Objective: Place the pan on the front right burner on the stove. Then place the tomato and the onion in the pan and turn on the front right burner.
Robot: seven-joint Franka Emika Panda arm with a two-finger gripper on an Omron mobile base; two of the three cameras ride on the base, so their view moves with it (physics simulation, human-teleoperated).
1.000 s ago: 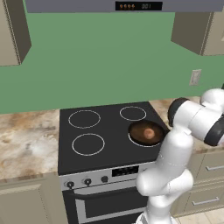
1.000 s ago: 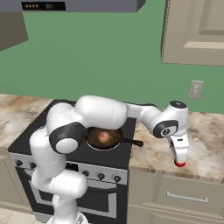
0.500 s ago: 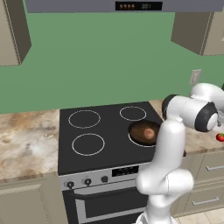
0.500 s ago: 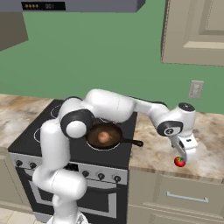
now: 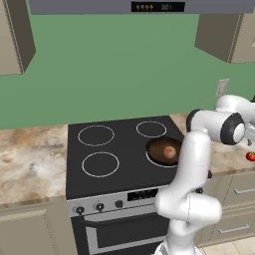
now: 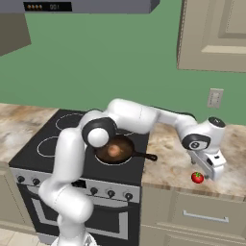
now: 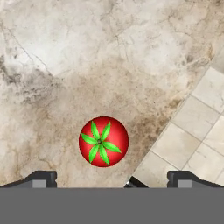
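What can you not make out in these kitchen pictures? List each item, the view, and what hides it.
- Front right burner: left base view, covered by the pan and arm.
- Pan handle: left base view, behind the arm.
- Tomato: left base view, cut by the right edge.
- Knob markings: right base view, too small.

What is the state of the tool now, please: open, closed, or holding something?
Tool: open and empty, fingertips wide apart, above the tomato on the counter.

1 pan (image 6: 115, 149), 1 onion (image 6: 114, 151), 1 tomato (image 7: 103, 141), 4 burners, 1 stove (image 5: 117, 164).
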